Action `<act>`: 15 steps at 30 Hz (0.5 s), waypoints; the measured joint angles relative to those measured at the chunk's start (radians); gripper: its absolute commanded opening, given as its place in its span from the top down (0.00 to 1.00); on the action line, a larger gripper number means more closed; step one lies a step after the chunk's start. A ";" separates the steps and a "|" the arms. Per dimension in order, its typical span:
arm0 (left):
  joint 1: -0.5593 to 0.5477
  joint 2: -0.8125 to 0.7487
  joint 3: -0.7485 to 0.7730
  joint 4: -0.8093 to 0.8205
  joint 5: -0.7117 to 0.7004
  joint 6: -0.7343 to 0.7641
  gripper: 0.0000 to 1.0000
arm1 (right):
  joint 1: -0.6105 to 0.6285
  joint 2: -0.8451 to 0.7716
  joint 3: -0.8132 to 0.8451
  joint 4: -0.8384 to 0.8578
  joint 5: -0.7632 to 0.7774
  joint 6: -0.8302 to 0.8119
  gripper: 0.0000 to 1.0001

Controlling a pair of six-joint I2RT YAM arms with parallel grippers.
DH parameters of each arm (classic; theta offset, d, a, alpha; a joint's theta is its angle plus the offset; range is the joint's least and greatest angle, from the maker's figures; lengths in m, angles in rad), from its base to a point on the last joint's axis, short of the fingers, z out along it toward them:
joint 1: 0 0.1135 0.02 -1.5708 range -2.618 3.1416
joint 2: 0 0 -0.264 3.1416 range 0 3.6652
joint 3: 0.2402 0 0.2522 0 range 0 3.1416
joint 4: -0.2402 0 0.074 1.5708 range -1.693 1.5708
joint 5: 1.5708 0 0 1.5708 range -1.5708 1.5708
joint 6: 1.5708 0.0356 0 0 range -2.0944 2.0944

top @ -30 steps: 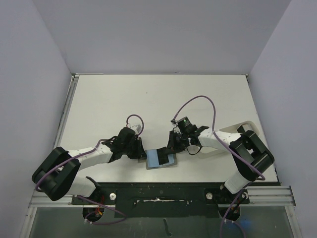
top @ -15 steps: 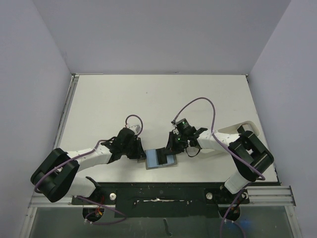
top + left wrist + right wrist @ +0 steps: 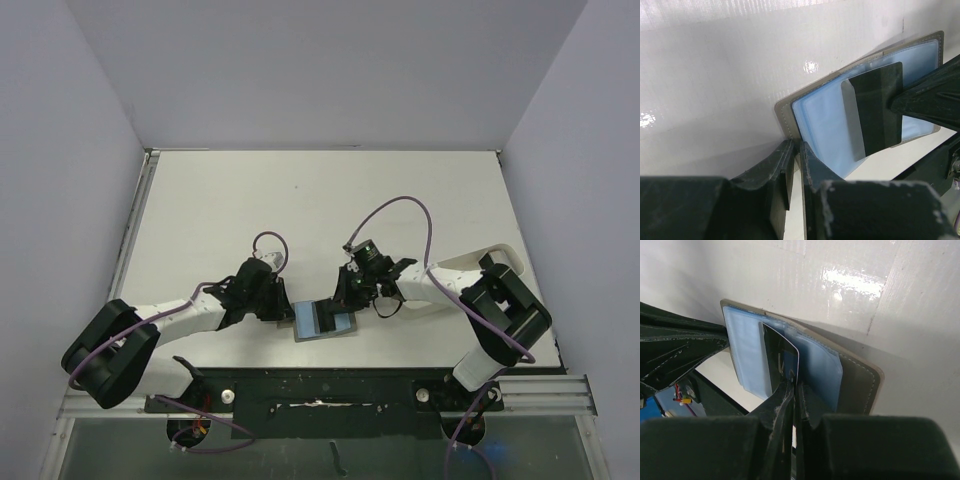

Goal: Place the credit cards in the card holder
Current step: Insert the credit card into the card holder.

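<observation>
Grey-olive card holder (image 3: 325,320) lay open, blue lining up, at lower centre of the top view on the white bench (image 3: 300,200), btwn the two arms. Left pincer (image 3: 286,311), jaws nearly together, nipped the holder's left edge. Right pincer (image 3: 344,300), jaws fully closed, gripped one dark credit card (image 3: 879,112) by its right edge. The card sat just left of that pincer, its leading edge apparently tucked under a clear sleeve (image 3: 850,120). Card's long axis looked approx. parallel to the holder's fold, so the push would likely run leftward, toward the left pincer. Right arm was nearer the card. Holder outer: matte, stitched, rounded corners. Lining & sleeve: glossy, soft. Card: thin, stiff, shiny. Bench: smooth w/ glare spots.
</observation>
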 measured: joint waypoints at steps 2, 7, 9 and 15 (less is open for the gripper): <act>0.000 0.000 0.000 0.000 0.000 0.000 0.89 | 0.000 0.000 0.003 -0.005 0.002 -0.001 1.00; 0.000 0.000 0.000 0.000 0.000 0.000 0.89 | 0.002 0.002 0.014 -0.019 0.003 -0.011 0.98; 0.000 0.000 0.000 0.000 0.000 0.000 0.89 | 0.007 0.003 0.019 -0.023 0.006 -0.015 0.90; 0.000 0.000 0.000 0.000 0.000 0.001 0.89 | 0.018 0.016 0.034 -0.041 0.027 -0.027 0.70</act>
